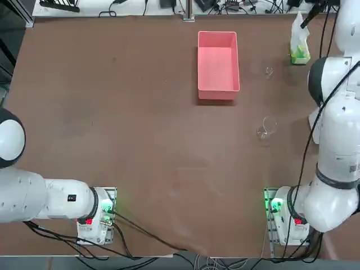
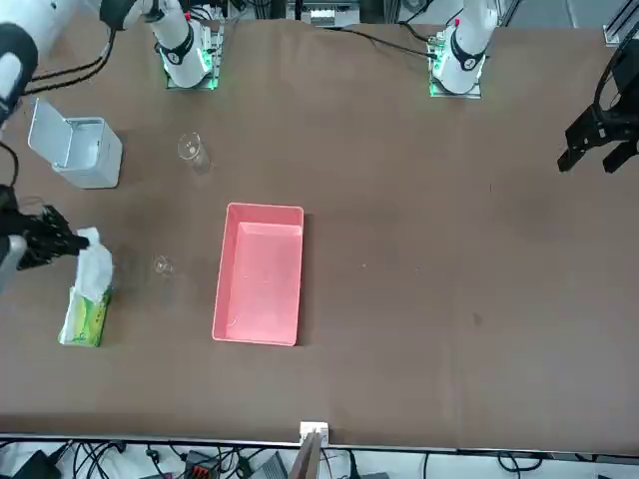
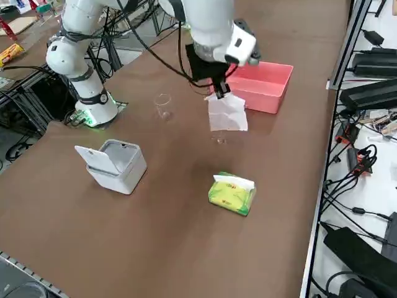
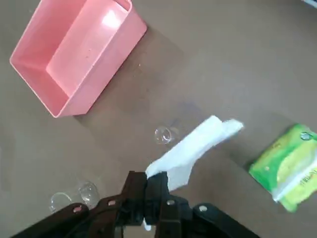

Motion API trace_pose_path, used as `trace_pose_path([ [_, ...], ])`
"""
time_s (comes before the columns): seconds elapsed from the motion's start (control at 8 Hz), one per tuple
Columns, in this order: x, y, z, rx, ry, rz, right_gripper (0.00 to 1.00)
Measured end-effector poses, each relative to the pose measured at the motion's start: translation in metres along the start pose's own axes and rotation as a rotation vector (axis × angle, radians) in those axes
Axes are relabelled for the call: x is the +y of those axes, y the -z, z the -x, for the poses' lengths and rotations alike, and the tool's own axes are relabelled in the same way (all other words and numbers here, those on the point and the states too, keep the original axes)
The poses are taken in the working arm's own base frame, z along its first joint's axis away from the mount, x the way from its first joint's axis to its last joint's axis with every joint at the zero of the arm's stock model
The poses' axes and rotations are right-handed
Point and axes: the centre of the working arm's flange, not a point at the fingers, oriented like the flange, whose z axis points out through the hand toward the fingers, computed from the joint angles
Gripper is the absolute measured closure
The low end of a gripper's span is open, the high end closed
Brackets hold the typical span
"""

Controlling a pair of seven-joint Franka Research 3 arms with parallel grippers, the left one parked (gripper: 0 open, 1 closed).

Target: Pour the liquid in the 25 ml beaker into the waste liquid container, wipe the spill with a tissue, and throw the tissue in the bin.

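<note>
On my overhead feed, the tray (image 1: 218, 66) sits at about twelve o'clock from table centre, empty as far as I can tell. Just right of it, near one o'clock, stands the small beaker (image 1: 268, 72), upright and apart from the tray. The big beaker (image 1: 265, 129) stands at three o'clock. Farther right, at two o'clock near the table edge, is the green pack (image 1: 299, 53). My right gripper (image 3: 218, 85) hangs above the table by the pack, jaws pinched tight on the tissue (image 3: 227, 113), which dangles clear of the table. The bin (image 3: 115, 164) stands on the robot's right edge, lid up.
</note>
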Motion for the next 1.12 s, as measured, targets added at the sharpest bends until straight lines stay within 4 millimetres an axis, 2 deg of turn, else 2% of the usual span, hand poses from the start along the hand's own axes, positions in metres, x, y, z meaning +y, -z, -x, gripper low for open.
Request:
trace_pose_path([
  [0.5,0.0002,-0.0025,0.0015,-0.007,-0.007,0.001,0.98],
  [1.12,0.0026,0.0052,0.0076,-0.005,-0.020,0.017,0.98],
])
